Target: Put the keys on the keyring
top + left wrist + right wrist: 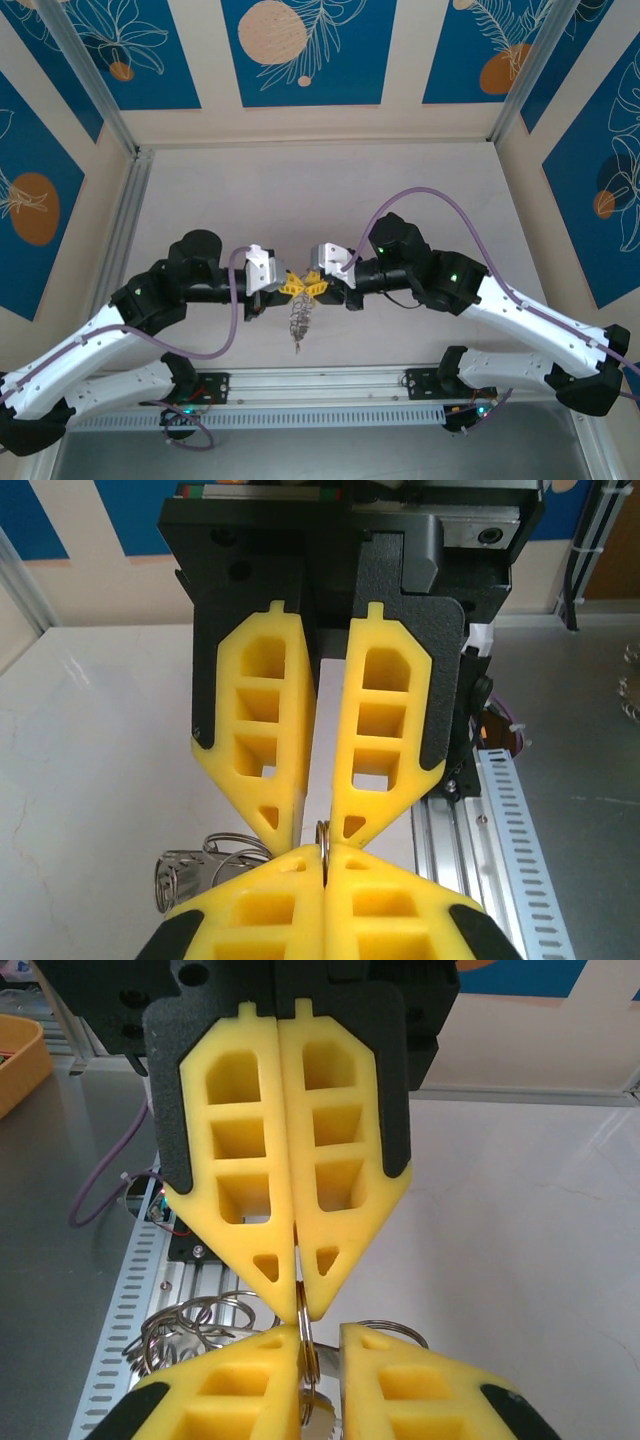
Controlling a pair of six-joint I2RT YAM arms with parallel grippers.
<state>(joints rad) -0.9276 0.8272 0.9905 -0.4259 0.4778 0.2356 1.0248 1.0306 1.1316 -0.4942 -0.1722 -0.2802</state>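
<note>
Above the table (300, 190), left tool (323, 858) clamps the keyring (297, 318); right tool (320, 1335) apart

Grey metal keyring (323, 837), hanging edge-on in mid-air, tangle of small silvery loops (195, 868) dangling from its rim

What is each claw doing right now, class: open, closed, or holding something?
Left claw: closed, pinching the rim of the large grey metal keyring.
Right claw: slightly open around the same rim, not clamping it.
</note>
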